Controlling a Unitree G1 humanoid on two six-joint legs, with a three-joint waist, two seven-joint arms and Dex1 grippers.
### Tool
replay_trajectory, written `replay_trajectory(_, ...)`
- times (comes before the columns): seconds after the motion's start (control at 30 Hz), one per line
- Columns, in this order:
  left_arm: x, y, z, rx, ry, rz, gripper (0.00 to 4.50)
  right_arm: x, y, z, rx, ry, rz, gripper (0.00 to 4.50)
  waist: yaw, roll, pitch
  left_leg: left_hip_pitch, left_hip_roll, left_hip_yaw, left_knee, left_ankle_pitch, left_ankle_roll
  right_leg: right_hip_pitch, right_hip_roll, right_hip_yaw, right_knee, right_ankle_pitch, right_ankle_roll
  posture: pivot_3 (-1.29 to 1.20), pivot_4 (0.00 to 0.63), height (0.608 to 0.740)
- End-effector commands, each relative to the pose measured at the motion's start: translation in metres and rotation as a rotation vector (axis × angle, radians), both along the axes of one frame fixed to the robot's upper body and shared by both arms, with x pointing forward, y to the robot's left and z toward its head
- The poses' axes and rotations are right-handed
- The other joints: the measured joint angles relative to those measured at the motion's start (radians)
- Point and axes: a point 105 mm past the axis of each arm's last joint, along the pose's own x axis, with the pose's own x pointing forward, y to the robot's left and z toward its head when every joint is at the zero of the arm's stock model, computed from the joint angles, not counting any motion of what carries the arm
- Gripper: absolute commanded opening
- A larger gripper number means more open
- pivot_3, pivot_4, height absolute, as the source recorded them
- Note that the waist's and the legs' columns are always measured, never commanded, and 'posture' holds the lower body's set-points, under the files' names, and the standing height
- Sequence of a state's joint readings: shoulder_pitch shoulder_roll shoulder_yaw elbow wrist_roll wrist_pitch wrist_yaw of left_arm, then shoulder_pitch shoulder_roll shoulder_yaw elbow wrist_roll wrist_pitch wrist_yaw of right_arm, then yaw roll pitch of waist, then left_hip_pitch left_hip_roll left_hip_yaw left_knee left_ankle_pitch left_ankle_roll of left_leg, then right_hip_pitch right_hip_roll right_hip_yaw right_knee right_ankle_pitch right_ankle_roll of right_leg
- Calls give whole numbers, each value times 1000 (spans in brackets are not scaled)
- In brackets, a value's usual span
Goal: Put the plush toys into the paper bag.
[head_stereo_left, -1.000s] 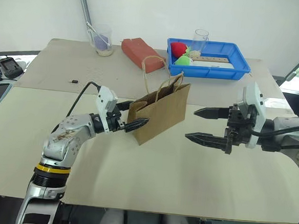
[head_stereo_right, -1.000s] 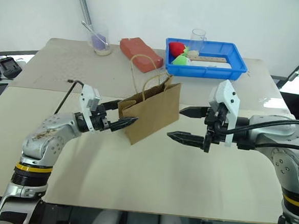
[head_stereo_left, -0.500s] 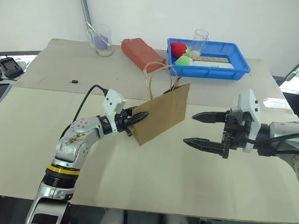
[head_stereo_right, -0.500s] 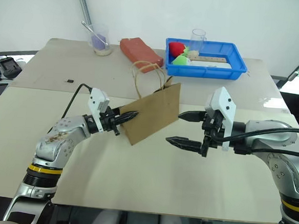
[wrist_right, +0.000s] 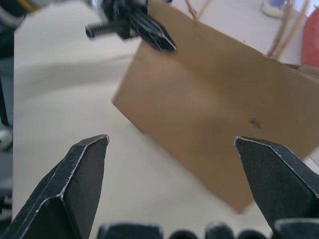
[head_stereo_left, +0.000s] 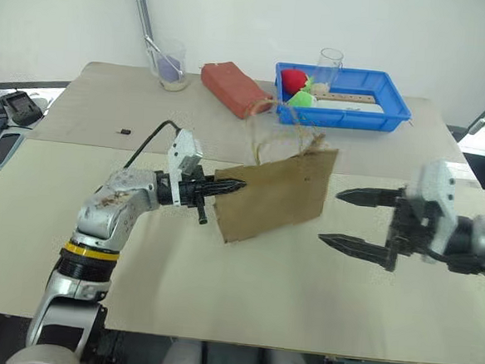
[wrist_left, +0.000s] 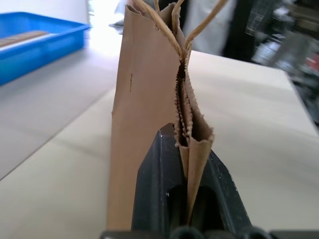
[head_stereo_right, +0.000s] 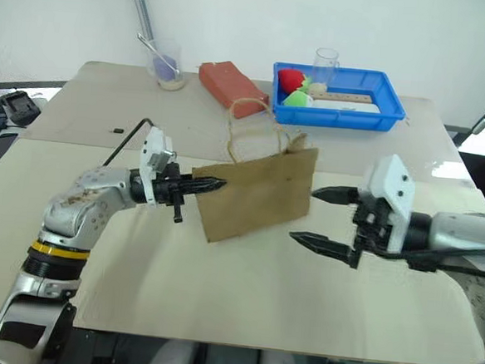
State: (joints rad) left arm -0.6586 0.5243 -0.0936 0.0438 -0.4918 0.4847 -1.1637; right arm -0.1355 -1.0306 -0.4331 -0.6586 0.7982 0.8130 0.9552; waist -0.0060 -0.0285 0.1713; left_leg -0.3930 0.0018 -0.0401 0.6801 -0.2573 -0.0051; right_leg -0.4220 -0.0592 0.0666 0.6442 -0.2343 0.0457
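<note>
Left eye view gives you the paper bag [head_stereo_left: 279, 196] at mid-table, flattened, its long axis running nine to three, mouth and handles up toward twelve. Your left gripper [head_stereo_left: 230, 185] is clamped on its nine o'clock edge; your right gripper [head_stereo_left: 352, 220], jaws apart, sits just off the three o'clock edge. Plush toys probably lie elsewhere.

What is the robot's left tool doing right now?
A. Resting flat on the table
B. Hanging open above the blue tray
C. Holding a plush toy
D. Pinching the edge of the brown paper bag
D: the left tool is shut on the left edge of the paper bag; its wrist view shows the folded paper clamped between its fingers.
</note>
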Motion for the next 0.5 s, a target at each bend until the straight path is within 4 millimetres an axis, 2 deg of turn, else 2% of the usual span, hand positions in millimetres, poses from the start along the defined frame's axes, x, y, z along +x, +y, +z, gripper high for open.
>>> replay_trajectory(0.03,-3,-6,0,40,-24,-118,21,-16,-10,9,-55,-50,-34,4500,1,0,0,0,0,0,0,0,0,0,0,0,0,0,0,0,150,740)
replay_trajectory(0.17,-2,-11,-12,66,-24,-181,21,-25,-13,0,-65,-32,-76,4500,-9,0,0,1,1,0,0,0,0,1,1,0,1,0,0,0,150,740)
replay_trajectory(0.37,5,-12,-17,56,-35,-178,21,-28,-11,-5,-53,-4,-99,4500,-11,0,0,2,1,0,0,0,1,2,1,1,2,0,0,0,150,740)
replay_trajectory(0.47,1,-6,-14,72,-30,-196,899,-25,-12,-3,-54,-3,-105,4500,-11,0,0,2,1,1,0,0,1,1,1,1,2,0,0,0,150,740)
replay_trajectory(0.5,0,-5,-13,74,-31,-198,1430,-24,-12,-3,-54,-3,-106,4500,-11,0,0,2,1,1,0,0,1,1,1,1,2,0,0,0,150,740)
